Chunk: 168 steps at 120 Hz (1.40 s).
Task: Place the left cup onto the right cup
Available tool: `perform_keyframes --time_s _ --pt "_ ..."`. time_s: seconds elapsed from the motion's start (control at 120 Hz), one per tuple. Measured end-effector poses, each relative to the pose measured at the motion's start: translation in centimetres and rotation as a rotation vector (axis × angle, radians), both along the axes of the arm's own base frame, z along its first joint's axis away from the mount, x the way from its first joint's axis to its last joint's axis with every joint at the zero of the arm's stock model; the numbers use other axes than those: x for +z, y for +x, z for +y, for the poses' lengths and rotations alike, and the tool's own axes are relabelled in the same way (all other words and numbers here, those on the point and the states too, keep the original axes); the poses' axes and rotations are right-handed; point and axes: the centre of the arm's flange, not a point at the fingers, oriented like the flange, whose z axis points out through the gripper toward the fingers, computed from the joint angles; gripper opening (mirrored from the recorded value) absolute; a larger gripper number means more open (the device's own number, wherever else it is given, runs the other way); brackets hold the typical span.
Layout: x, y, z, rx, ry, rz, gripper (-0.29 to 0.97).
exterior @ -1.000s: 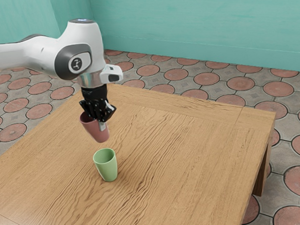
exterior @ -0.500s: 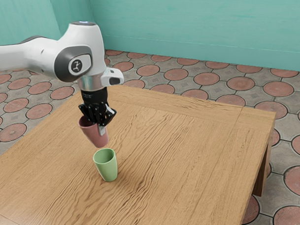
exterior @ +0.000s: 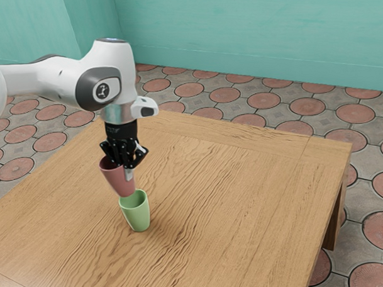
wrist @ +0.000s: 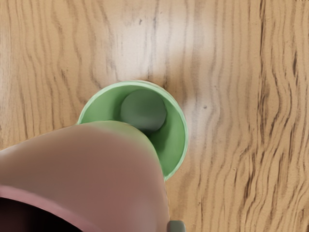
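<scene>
Claw (exterior: 125,166) gripping pink cup (exterior: 115,181), over green cup (exterior: 136,213)

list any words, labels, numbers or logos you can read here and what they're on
No readable words or numbers anywhere.
Grey disc on the arm: a small white emblem, no letters to read.
Pink cup, green cup, table: plain, unmarked.

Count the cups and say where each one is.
2. The green cup stands upright on the table. The pink cup, held tilted in the gripper, has its base at the green one's mouth. Nothing seems hidden.
</scene>
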Motion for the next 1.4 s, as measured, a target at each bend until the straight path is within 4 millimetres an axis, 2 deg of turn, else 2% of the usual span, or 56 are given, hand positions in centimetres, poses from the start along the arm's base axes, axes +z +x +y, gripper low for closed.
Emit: perform_keyframes --time_s 0.158,0.317,0.65,1.4 --pt "-1.0 0.3 0.6 0.017 0.002 0.016 -0.1" --pt "-2.2 0.8 0.2 0.017 0.002 0.03 -0.1" --pt "-2.5 1.6 0.1 0.019 0.007 -0.003 -0.1" --pt "-4.8 2.7 -0.8 0.018 0.011 -0.003 -0.11"
